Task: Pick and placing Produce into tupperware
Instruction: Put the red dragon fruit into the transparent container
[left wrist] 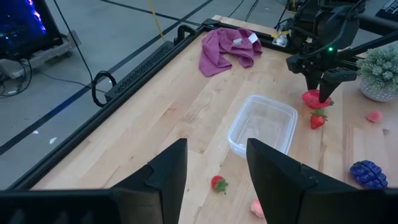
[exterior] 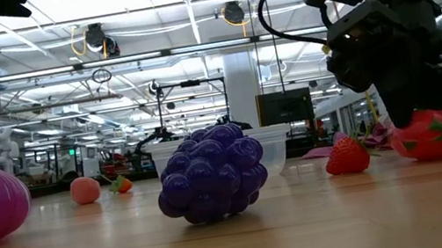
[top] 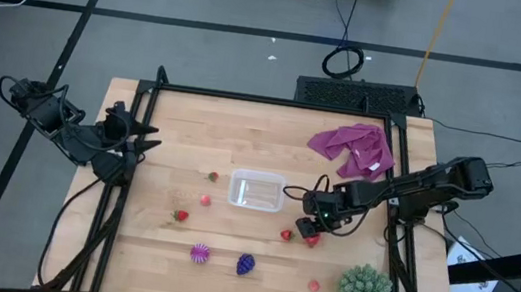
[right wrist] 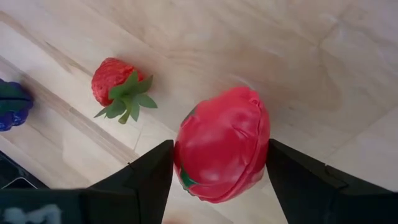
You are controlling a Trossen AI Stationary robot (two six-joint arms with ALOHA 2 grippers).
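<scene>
My right gripper (top: 311, 232) stands over a round red toy fruit (right wrist: 224, 152), which fills the gap between its fingers. That fruit sits right of the clear tupperware (top: 257, 190), which is in the middle of the table. A small strawberry (right wrist: 115, 84) lies next to the fruit. More strawberry pieces (top: 181, 216) lie left of the box. A striped purple onion (top: 199, 253), a purple grape bunch (top: 245, 263) and a pink bit (top: 314, 285) rest nearer the front edge. My left gripper (left wrist: 216, 168) waits open at the table's left side. My right gripper pinches the round red fruit by its two opposite sides (right wrist: 181, 155) between its two fingers (right wrist: 149, 180). They come from above, pointing down. The fruit's underside (exterior: 431, 155) rests on the table.
A big green spiky ball (top: 364, 291) stands at the near right corner. A purple-magenta cloth (top: 353, 148) lies at the far right. A black frame rail (top: 276, 101) runs around the tabletop. Bare wood shows between the box and the left arm.
</scene>
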